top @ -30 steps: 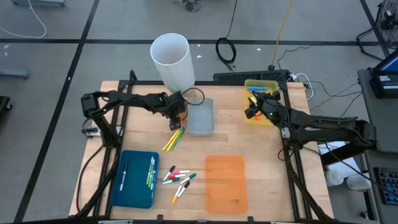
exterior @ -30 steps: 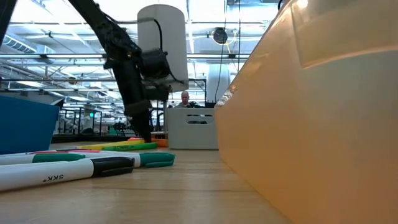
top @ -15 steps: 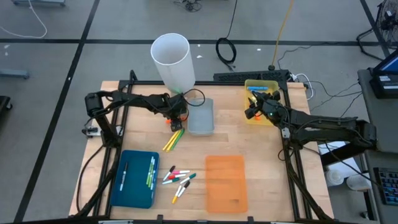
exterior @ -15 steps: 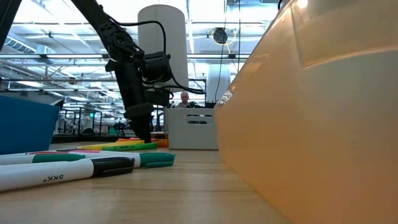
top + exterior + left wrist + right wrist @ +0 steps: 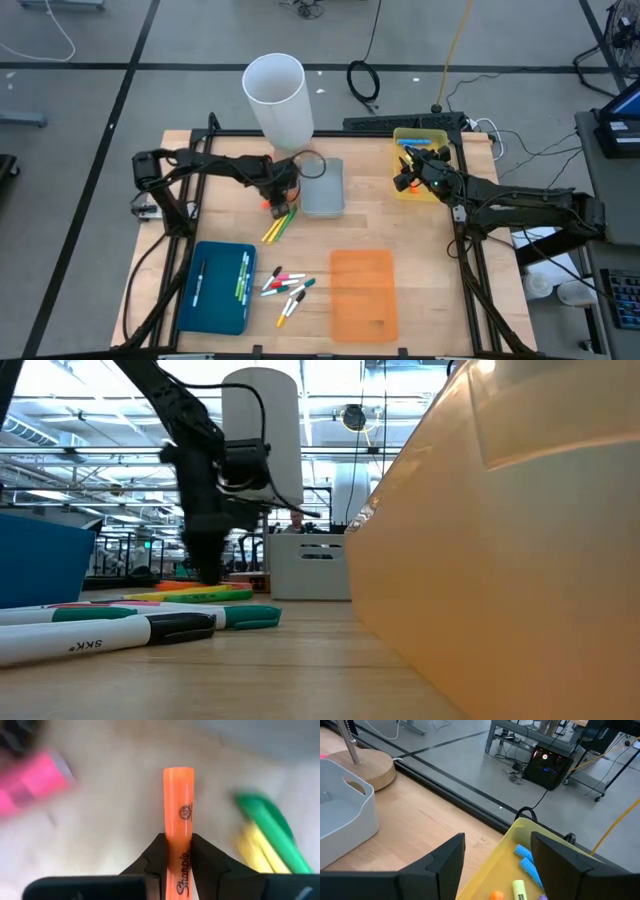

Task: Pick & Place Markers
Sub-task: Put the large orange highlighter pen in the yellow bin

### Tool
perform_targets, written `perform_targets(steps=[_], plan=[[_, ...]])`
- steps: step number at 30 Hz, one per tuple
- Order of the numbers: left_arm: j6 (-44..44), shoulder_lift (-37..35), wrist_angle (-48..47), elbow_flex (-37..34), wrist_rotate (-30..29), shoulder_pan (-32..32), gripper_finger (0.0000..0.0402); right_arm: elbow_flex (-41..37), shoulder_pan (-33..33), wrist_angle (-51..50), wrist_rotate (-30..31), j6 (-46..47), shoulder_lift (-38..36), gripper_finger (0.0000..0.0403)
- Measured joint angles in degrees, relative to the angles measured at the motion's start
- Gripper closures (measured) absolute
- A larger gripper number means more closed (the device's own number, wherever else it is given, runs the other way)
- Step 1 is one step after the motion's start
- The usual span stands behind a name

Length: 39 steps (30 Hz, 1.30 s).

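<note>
the slim neon orange plastic marker [image 5: 178, 832] seen in the left wrist view carries the brand word "sharpie" in dark script running along its barrel, partly between the two dark fingers [image 5: 150, 860] that press on it from both sides. farther up the same barrel sits a small round dark seal, whose inner letters are too small to read. in the low view, the white-bodied marker with a black cap [image 5: 95, 637] lying nearest the camera on the wooden table shows the dark letters "skk" on its barrel, printed upside down, with a small mark after them that cannot be made out. no other writing is legible.
</note>
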Motion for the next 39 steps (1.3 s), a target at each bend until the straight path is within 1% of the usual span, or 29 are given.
perform_targets(steps=[2,4,8,11,16,18,22,24,26,30,34,36,38,39], plan=[[-0.9,-2.4,-3.6,-0.4,-0.1,-0.8,0.0339,0.0,0.0,0.0,0.0,0.0,0.0,0.0190],[-1.9,-5.3,-6.5,-0.5,-2.2,-1.7,0.0339,0.0,0.0,0.0,0.0,0.0,0.0,0.0191],[-4.5,-10.8,-8.6,-0.2,-7.4,-3.7,0.0339,0.0,0.0,0.0,0.0,0.1,0.0,0.0192],[-5.5,-14.8,-8.5,-0.2,-9.6,-5.6,0.0339,0.0,0.0,0.1,0.0,0.2,0.0,0.0191],[-4.3,-20.0,-3.5,-0.2,-10.8,-7.8,0.0339,0.0,0.0,0.1,-0.8,0.6,0.0,0.0192],[-3.6,-21.7,-0.3,-0.2,-9.8,-8.7,0.0339,0.0,0.0,0.1,-1.8,0.7,0.0,0.0192],[-0.1,-22.7,8.5,-0.1,-6.8,-10.7,0.0339,0.0,0.0,0.8,-3.5,0.6,0.0,0.0191],[2.0,-22.8,14.1,-0.1,-4.8,-11.5,0.0339,0.0,0.0,2.1,-5.8,0.7,0.0,0.0191],[4.2,-22.7,19.8,-0.1,-2.9,-12.1,0.0339,0.0,0.0,3.9,-9.5,0.7,0.0,0.0191],[7.9,-22.7,34.6,-2.0,0.8,-12.5,0.0339,0.0,0.0,8.7,-20.4,0.7,0.3,0.0191],[8.6,-22.3,47.8,-4.2,4.1,-12.2,0.0339,0.0,0.0,14.8,-30.1,0.7,1.9,0.0191],[8.0,-20.7,52.2,-4.4,4.1,-12.2,0.0339,-0.7,0.1,19.8,-35.3,1.5,3.1,0.0191],[7.6,-19.2,53.8,-4.9,4.8,-12.2,0.0339,-2.1,0.8,28.0,-39.7,2.4,5.0,0.0190],[7.6,-17.8,57.3,-4.7,5.4,-12.2,0.0339,-2.9,1.4,33.0,-41.4,2.6,6.3,0.0190]])
